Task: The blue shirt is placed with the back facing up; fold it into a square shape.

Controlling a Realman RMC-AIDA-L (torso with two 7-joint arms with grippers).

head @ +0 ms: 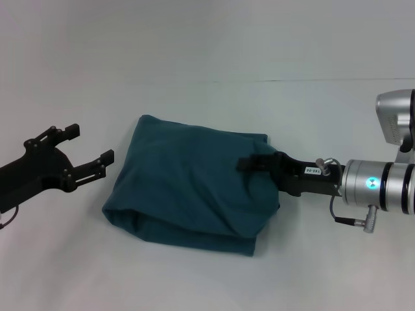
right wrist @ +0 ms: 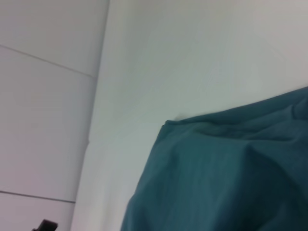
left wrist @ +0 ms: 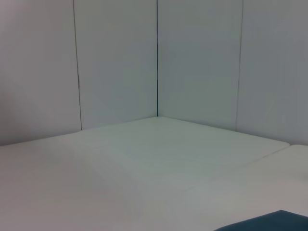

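Blue shirt lay mid-table, already folded into rough, puffy square.

Risk: right hand sat over shirt's right edge, fabric bunched around it; whether fingers were pinching cloth or spread, could not tell. Careless withdrawal could drag top layer and undo fold.

Right arm reached in low from right. Left hand hovered just beside shirt's left edge, fingers spread, holding nothing.

A plain white table fills the view from 6 o'clock up toward 12, meeting pale panelled walls. Thin dark vertical seams divide the panels. Light is soft and even.
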